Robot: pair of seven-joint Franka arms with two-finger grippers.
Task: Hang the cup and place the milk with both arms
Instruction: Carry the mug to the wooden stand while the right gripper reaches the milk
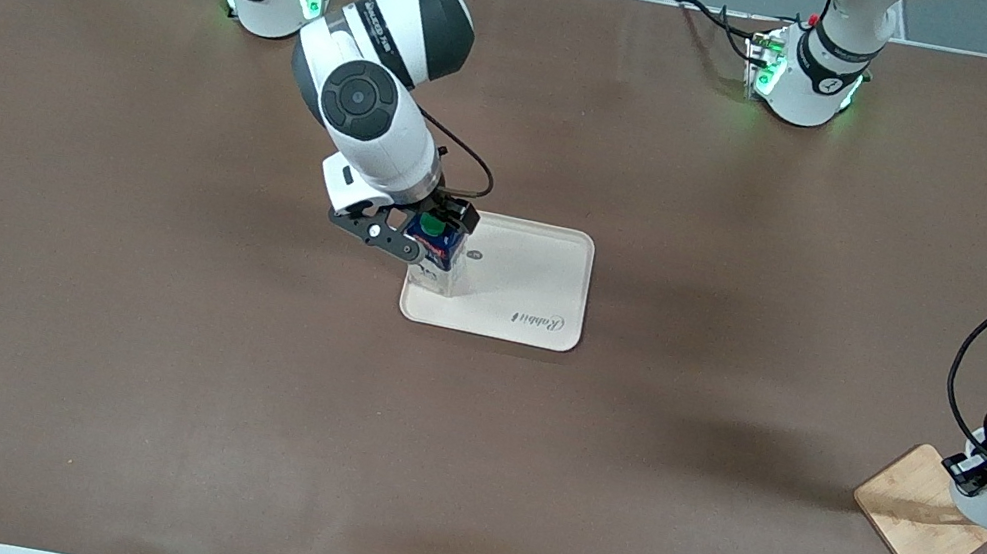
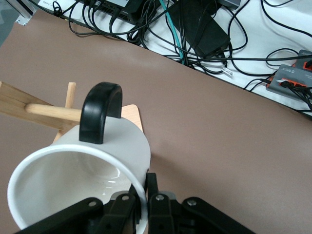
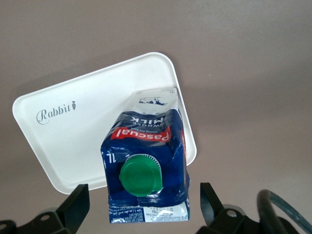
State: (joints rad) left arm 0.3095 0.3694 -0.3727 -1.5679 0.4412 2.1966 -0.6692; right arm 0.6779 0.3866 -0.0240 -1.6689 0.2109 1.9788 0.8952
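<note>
The milk (image 1: 435, 249) is a dark blue carton with a green cap. It stands upright on the white tray (image 1: 532, 289), at the tray's edge toward the right arm's end. My right gripper (image 1: 426, 227) is open around the carton top, its fingers clear of both sides; the right wrist view shows the milk (image 3: 146, 146) between them. My left gripper (image 2: 146, 187) is shut on the rim of the white cup (image 2: 117, 146), held tilted over the wooden rack (image 1: 923, 520). The cup's black handle (image 2: 100, 109) is at the tip of a wooden peg (image 2: 51, 111). The cup is partly hidden in the front view.
The tray (image 3: 73, 141) bears the word Rabbit and lies mid-table. The rack's square wooden base sits near the table's edge at the left arm's end. Cables and power units (image 2: 195, 29) lie on the white floor off the table's edge.
</note>
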